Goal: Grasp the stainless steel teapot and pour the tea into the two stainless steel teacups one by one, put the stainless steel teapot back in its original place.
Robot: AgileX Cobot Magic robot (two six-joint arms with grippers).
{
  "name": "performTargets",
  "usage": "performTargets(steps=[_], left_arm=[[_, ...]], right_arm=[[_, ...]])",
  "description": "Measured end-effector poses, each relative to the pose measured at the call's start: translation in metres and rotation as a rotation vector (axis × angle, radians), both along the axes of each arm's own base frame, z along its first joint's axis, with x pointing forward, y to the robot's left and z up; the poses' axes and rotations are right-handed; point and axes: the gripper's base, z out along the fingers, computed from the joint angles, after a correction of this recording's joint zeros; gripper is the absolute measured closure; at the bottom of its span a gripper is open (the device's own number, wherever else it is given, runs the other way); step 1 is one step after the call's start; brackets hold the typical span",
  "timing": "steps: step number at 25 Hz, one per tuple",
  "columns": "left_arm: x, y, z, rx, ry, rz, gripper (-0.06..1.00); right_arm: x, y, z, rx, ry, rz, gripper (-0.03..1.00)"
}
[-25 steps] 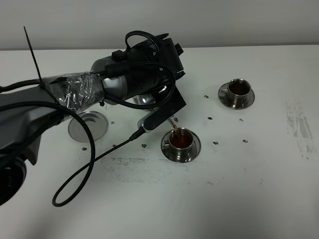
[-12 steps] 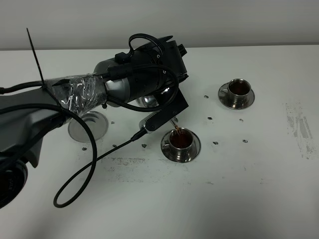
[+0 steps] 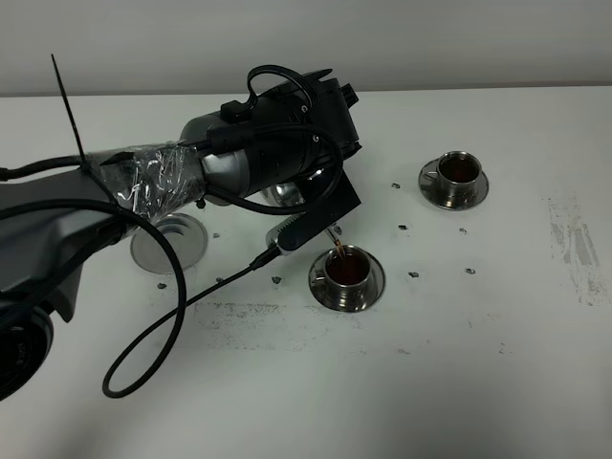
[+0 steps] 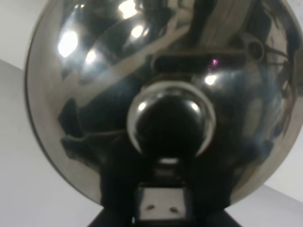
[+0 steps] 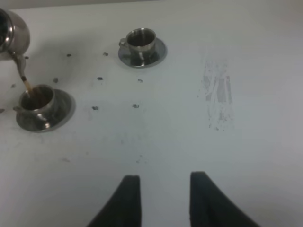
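The stainless steel teapot [image 3: 285, 195] hangs tilted in my left gripper [image 3: 308, 174], mostly hidden behind the arm. Its spout [image 3: 332, 237] sends a thin brown stream into the near teacup [image 3: 346, 267], which stands on its saucer and holds tea. In the left wrist view the teapot's domed lid [image 4: 94, 94] and knob [image 4: 170, 120] fill the picture. The far teacup [image 3: 458, 169] on its saucer also holds tea. The round steel coaster [image 3: 170, 241] lies bare to the left. My right gripper [image 5: 163, 198] is open and empty above the table, well away from both cups [image 5: 37, 100] [image 5: 141, 39].
A black cable [image 3: 143, 359] loops from the left arm over the table's front left. Small dark specks [image 3: 402, 227] lie scattered around the cups. A scuffed grey patch [image 3: 574, 244] marks the table at the right.
The left arm and teapot shifted slightly to the right a second ago, then held still. Tea keeps running into the near cup.
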Motion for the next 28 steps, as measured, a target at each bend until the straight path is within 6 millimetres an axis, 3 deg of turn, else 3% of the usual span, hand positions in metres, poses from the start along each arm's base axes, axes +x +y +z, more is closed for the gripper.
performTargets(steps=[19, 28], left_arm=[[0.0003, 0.0002, 0.0004, 0.004, -0.005, 0.0, 0.76], [-0.0001, 0.0072, -0.0052, -0.062, 0.071, 0.085, 0.76]], right_arm=[[0.0, -0.0001, 0.0, -0.001, 0.0, -0.001, 0.72], [0.0, -0.0001, 0.0, -0.001, 0.0, -0.001, 0.72]])
